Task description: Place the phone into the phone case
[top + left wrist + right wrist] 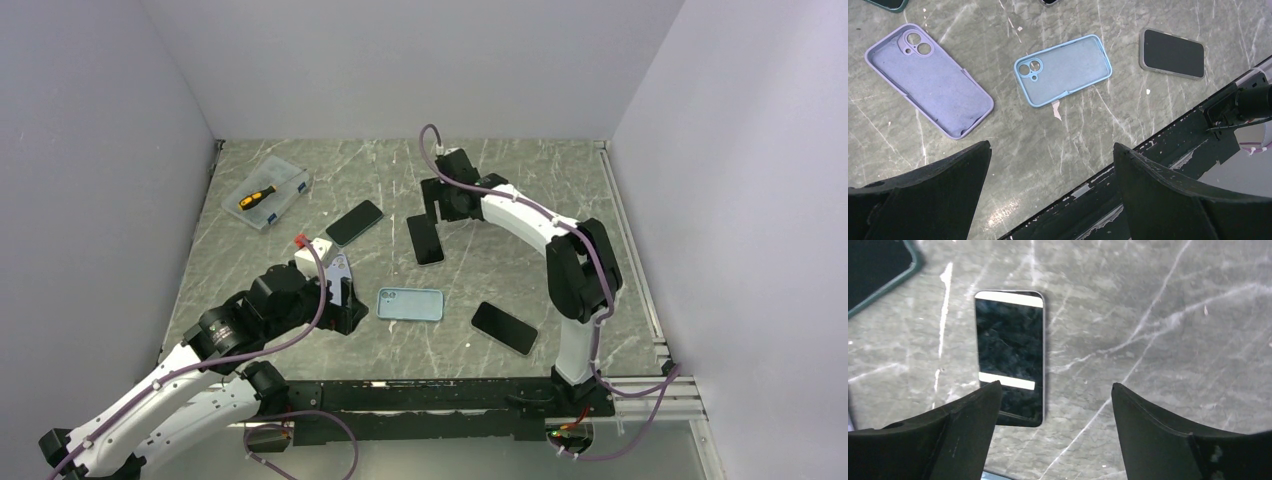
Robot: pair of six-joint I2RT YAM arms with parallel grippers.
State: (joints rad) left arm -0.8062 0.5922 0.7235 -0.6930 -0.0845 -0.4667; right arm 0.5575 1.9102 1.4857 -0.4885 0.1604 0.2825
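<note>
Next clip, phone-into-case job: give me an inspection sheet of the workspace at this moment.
Surface: grey marbled table, flecked with white marks.
Job's things: light blue phone case empty, inside up, mid-table; purple phone case empty, beside it; bare phone flat under the right arm; second phone flat near the right arm's base.
Clutter: clear box holding a screwdriver; dark green case, contents unclear.
Grippers: left gripper open, holding nothing; right gripper open above the bare phone, not gripping it.
Cables: purple cables along both arms, looping at the near edge.
Surroundings: plain pale walls on three sides.
</note>
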